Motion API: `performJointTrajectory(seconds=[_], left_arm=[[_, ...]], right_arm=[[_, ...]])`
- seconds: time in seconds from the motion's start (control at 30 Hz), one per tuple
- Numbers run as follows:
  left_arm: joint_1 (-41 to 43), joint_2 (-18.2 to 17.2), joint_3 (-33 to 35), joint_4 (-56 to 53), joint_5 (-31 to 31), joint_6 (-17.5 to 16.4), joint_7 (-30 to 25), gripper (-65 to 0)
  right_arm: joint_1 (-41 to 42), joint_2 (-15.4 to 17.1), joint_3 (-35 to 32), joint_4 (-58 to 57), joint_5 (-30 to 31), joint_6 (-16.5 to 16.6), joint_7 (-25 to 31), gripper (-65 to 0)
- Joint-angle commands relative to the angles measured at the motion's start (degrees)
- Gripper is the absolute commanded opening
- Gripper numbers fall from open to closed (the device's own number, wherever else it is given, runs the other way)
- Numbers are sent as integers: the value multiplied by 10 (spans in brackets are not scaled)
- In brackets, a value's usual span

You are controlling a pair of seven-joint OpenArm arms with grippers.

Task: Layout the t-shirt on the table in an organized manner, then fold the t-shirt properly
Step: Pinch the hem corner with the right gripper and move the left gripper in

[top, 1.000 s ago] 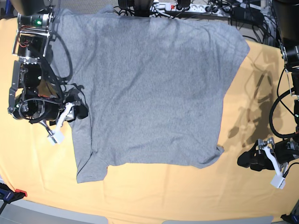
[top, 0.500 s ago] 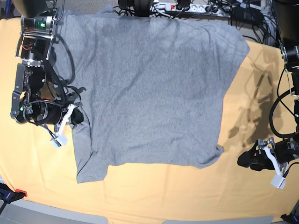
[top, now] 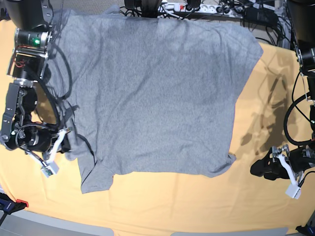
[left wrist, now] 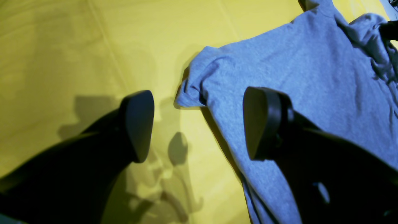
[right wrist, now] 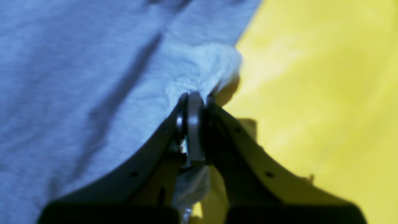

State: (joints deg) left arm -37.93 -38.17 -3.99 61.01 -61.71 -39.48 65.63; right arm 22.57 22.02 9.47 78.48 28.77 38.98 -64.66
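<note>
The grey t-shirt [top: 162,93] lies spread flat on the orange-yellow table [top: 162,211], plain side up, with no lettering showing. My right gripper [top: 64,140] is at the shirt's left edge. In the right wrist view it [right wrist: 194,99] is shut on a bunched fold of the shirt [right wrist: 77,62], over the table [right wrist: 326,77]. My left gripper [top: 260,168] is open and empty, a little right of the shirt's lower right corner. In the left wrist view its fingers [left wrist: 138,124] stand wide apart above the table [left wrist: 62,46], with the shirt's corner [left wrist: 192,93] just beyond them.
A power strip and a tangle of cables [top: 197,7] run along the table's back edge. A red clamp [top: 19,202] sits at the front left corner. The table's front edge [top: 147,232] is close below the shirt's hem.
My right arm has moved left and toward the front, pulling the shirt's left edge outward with it. The left arm has not moved.
</note>
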Motion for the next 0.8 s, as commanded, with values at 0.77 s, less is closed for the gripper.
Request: performJointTrajectory(seconds=[0.77], left_arm=[[-19, -10, -6, 7, -14, -1, -13, -201]], right_arm=[[17, 29, 3, -37, -162, -70, 109, -650]])
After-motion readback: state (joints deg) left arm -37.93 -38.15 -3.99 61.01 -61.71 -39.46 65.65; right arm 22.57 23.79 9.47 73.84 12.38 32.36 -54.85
